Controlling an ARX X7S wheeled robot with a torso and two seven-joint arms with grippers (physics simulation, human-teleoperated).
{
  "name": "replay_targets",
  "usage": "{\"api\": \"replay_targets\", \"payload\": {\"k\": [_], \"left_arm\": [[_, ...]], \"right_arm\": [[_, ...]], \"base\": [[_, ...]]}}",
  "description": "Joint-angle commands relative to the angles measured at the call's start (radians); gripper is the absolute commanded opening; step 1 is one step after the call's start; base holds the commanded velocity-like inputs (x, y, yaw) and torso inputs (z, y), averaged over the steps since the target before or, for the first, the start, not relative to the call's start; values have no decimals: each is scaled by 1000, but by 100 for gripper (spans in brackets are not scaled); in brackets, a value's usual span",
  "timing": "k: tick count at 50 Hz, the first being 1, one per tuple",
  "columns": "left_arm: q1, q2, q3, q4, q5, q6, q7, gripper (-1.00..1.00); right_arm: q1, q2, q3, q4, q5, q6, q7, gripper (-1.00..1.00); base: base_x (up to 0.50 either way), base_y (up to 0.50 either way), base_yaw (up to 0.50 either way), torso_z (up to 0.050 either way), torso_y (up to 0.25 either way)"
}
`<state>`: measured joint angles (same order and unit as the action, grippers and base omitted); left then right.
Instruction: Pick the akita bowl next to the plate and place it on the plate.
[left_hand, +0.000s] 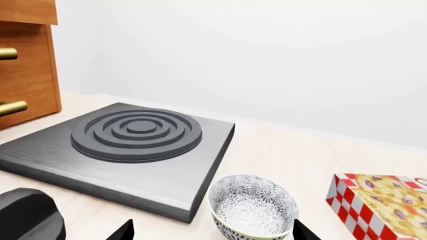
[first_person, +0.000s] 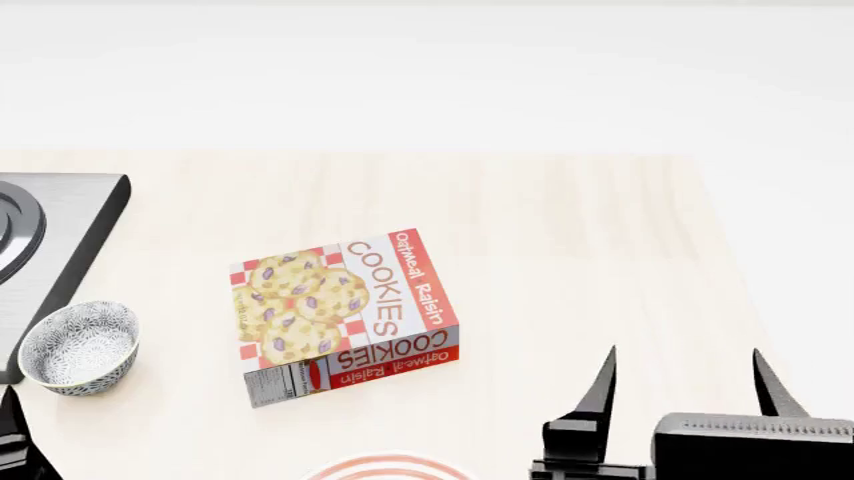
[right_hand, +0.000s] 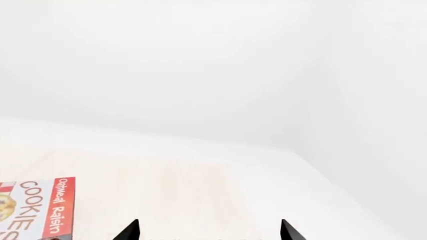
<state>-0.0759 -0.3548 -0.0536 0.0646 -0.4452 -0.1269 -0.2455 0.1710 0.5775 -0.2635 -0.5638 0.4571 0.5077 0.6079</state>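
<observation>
An akita bowl (first_person: 80, 347) with a fine dark pattern on white stands upright on the pale wooden counter, beside the near corner of the stove plate. In the left wrist view the bowl (left_hand: 252, 205) sits just ahead of my left gripper (left_hand: 212, 231), nearer one of its two spread fingertips; the gripper is open and holds nothing. Only the red-ringed far rim of the plate (first_person: 387, 468) shows, at the head view's bottom edge, to the bowl's right. My right gripper (first_person: 683, 370) hovers open and empty over bare counter at the right, as the right wrist view also shows for that gripper (right_hand: 208, 231).
A cookies box (first_person: 344, 315) lies flat between bowl and right gripper. The grey stove plate (left_hand: 133, 145) with raised rings sits behind the bowl. A wooden drawer cabinet (left_hand: 23, 65) stands beyond the stove. A white wall backs the counter.
</observation>
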Motion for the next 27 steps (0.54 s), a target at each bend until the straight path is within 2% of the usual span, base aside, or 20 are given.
{"api": "replay_targets", "payload": {"k": [1, 5, 6, 8, 19, 27], "left_arm": [[-4, -3, -1, -7, -7, 4, 6, 100], [-4, -4, -2, -11, -11, 10, 10, 100], [-3, -5, -3, -6, -13, 6, 8, 100], [-3, -6, -6, -7, -23, 4, 12, 100], [0, -11, -7, -4, -26, 4, 13, 100], [2, -14, -6, 1, -28, 1, 10, 100]], "right_arm": [[39, -23, -38, 69, -93, -37, 25, 100], [23, -25, -4, 72, -74, -154, -16, 100], [-25, 4, 21, 75, -85, -135, 12, 100], [-58, 4, 60, 64, -74, -211, 6, 100], [-91, 48, 109, -52, -41, -112, 69, 100], [-107, 57, 139, -73, -21, -106, 80, 100]], "base": [[0, 0, 0, 0, 0], [0, 0, 0, 0, 0], [0, 0, 0, 0, 0], [0, 0, 0, 0, 0], [0, 0, 0, 0, 0], [0, 0, 0, 0, 0]]}}
